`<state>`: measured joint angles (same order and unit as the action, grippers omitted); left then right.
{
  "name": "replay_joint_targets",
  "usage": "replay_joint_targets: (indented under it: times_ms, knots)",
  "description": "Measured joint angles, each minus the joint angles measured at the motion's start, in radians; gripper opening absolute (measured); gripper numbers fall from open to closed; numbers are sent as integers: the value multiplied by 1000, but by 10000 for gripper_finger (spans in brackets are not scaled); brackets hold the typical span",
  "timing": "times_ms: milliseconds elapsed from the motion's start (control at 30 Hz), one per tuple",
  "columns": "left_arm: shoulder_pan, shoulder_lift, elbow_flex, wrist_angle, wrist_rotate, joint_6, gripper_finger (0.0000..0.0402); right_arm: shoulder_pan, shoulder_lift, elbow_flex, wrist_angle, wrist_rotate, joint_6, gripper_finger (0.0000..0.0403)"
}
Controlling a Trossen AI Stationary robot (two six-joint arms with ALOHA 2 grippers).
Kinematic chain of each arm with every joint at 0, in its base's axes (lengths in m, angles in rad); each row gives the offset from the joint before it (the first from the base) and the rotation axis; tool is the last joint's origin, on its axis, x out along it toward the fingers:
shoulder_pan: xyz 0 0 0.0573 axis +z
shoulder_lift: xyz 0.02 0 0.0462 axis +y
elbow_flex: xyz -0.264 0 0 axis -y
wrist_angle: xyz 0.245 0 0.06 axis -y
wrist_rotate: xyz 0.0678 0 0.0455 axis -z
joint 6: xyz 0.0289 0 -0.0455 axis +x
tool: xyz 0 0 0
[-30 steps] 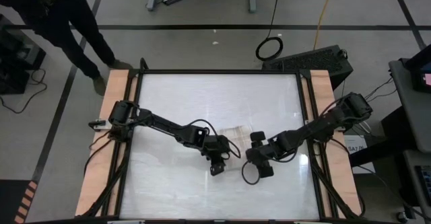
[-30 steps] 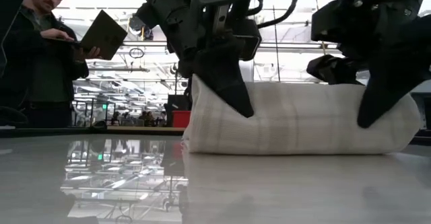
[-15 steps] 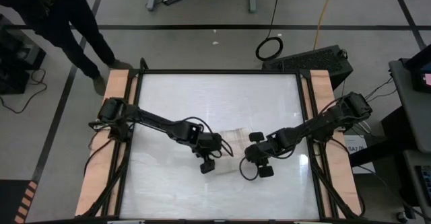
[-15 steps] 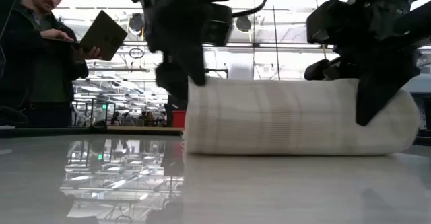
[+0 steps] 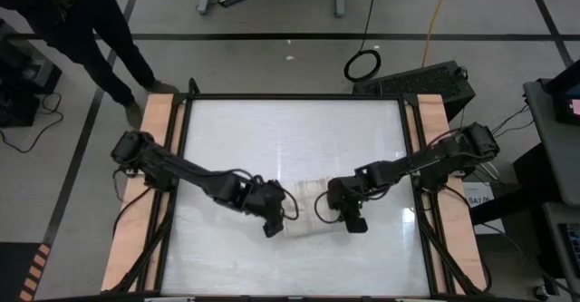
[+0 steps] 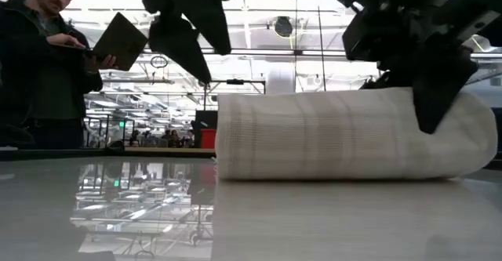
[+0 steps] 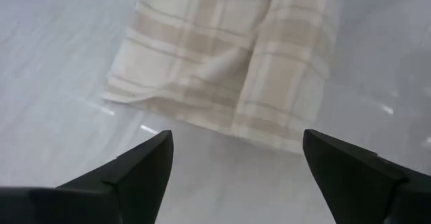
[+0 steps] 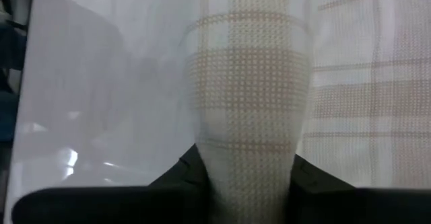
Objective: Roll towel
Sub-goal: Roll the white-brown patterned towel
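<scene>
Towel (image 6: 353, 135) first: the cream cloth with its tan plaid stripes lies on the white table (image 5: 272, 130) as a low, fat, part-made roll, a little toward the near edge and roughly midway between the two arms. From table height it reads as a neat cylinder lying on its side, resting flat on the glossy top.

From where I stand, the left gripper (image 5: 272, 222) is off the cloth. It hangs just beside the roll's left end, raised clear of the table, and its wrist camera shows both fingers (image 7: 135, 167) spread wide with only bare tabletop between them and the towel's edge lying beyond. The right gripper (image 5: 352, 213) is at the roll's other end, and its wrist view shows a narrow fold of plaid fabric rising from between its fingers, so I take it to be pinched closed on the towel there. In the low view a dark finger (image 6: 435, 96) lies against the front of the roll near that end.

A person (image 6: 39, 65) stands beyond the table's far left corner, looking down at an open laptop (image 6: 118, 41), well away from the arms.

My reading is that the rolling itself is still under way, with some cloth still lying flat beside the roll. What remains would be to roll up the rest, and then for the right gripper to ease its fingers apart and lift away gently, without tugging the outer layer loose, since thin fabric like this could easily unwind or drag.
</scene>
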<state>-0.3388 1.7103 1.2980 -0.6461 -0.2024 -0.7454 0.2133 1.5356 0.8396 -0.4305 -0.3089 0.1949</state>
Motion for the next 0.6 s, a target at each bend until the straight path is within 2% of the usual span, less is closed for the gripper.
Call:
replay_joint_targets:
  times_ms: [300,467,600]
  knots:
    - [-98,0,0,10,-120,-218,303,-73,0,-2,5,-109,-5,80]
    - [-120,0,0,4,-112,-206,301,-116,0,-57,65,-174,40,80]
    - [-120,2,0,17,-119,-110,301,-144,0,-90,101,-222,53,80]
